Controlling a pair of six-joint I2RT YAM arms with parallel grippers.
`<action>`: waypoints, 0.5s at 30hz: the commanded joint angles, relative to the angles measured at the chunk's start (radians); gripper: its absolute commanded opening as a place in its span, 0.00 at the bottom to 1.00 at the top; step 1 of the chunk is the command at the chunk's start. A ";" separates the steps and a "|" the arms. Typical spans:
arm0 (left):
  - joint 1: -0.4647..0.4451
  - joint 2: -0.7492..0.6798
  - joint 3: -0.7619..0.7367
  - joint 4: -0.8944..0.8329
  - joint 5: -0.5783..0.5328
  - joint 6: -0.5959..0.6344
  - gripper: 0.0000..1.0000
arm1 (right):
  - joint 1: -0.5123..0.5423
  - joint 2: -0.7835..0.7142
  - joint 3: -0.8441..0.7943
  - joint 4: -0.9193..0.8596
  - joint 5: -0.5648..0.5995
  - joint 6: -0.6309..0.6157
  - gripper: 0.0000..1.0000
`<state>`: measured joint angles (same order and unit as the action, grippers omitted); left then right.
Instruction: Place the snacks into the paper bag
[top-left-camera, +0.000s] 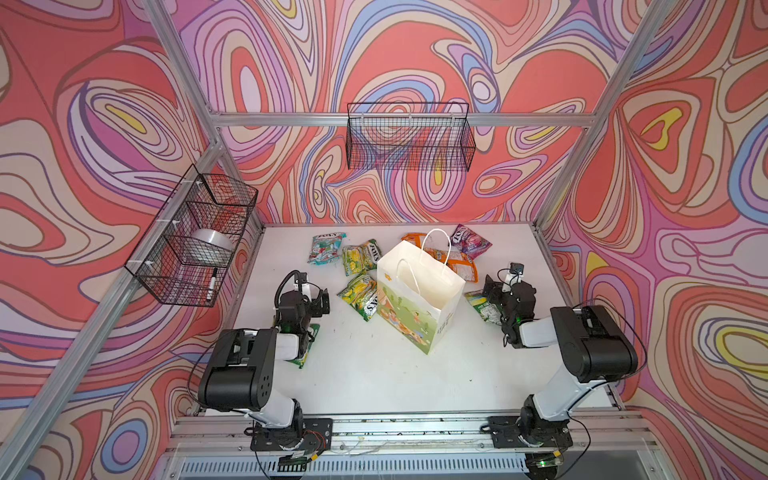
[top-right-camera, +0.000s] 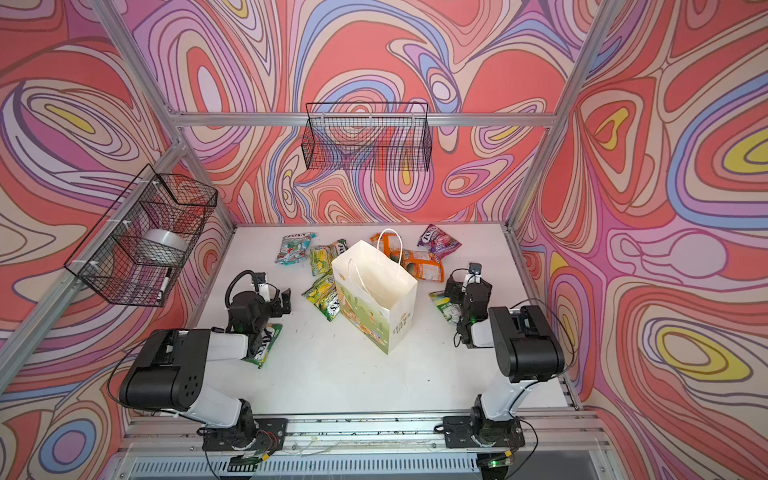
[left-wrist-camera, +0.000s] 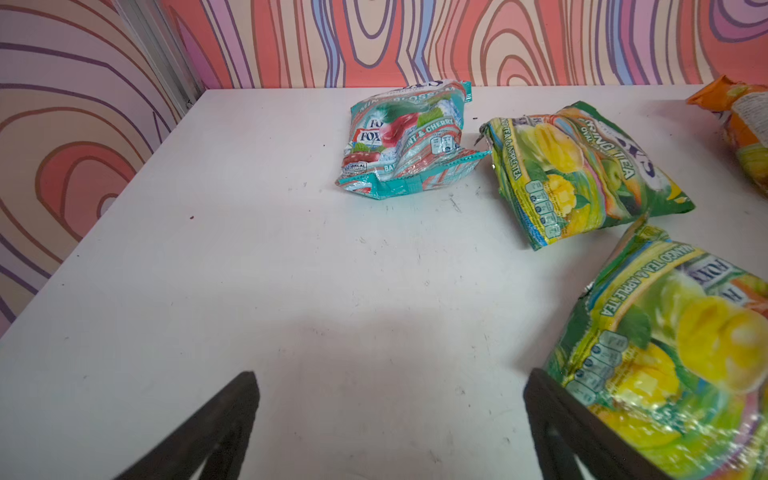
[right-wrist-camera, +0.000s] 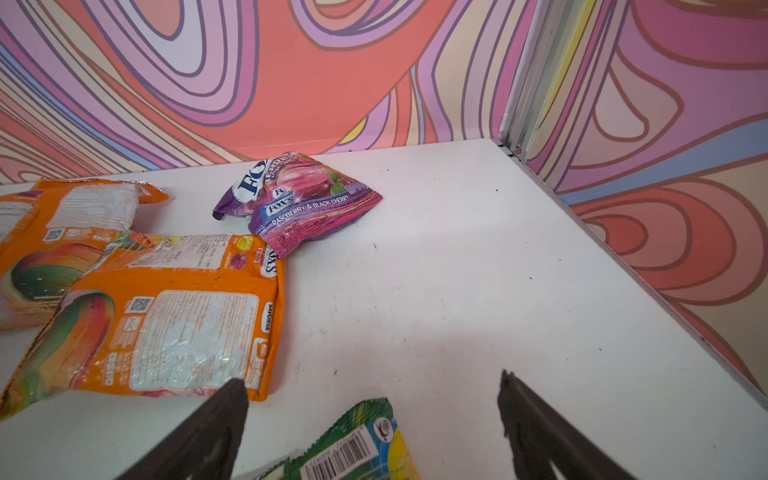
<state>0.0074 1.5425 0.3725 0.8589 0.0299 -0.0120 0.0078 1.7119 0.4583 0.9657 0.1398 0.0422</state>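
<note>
The white paper bag (top-left-camera: 419, 291) (top-right-camera: 374, 299) stands upright and open-mouthed mid-table. Snacks lie around it: a red-teal pouch (top-left-camera: 327, 248) (left-wrist-camera: 405, 139), two yellow-green pouches (top-left-camera: 360, 256) (top-left-camera: 359, 295), two orange pouches (right-wrist-camera: 166, 316) and a purple one (top-left-camera: 469, 241) (right-wrist-camera: 299, 199). My left gripper (top-left-camera: 321, 301) (left-wrist-camera: 390, 374) is open over bare table, its one finger beside the nearer yellow-green pouch (left-wrist-camera: 673, 353). A green pouch (top-left-camera: 309, 345) lies partly hidden under the left arm. My right gripper (top-left-camera: 492, 291) (right-wrist-camera: 371, 376) is open just above another green pouch (right-wrist-camera: 357, 449), whose corner shows between the jaws.
A black wire basket (top-left-camera: 409, 137) hangs on the back wall. Another wire basket (top-left-camera: 195, 237) on the left wall holds a tape roll and a marker. Metal frame posts stand at the table's back corners.
</note>
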 joint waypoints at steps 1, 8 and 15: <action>0.005 -0.002 0.010 0.010 0.029 0.001 1.00 | 0.006 0.011 0.013 -0.010 -0.008 -0.007 0.98; 0.005 -0.002 0.016 0.002 0.021 -0.002 1.00 | 0.006 0.009 0.010 -0.004 -0.005 -0.008 0.98; 0.005 -0.002 0.017 -0.001 0.021 -0.003 1.00 | 0.006 0.009 0.011 -0.005 -0.005 -0.008 0.98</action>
<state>0.0074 1.5425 0.3725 0.8558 0.0418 -0.0120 0.0078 1.7119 0.4583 0.9649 0.1398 0.0418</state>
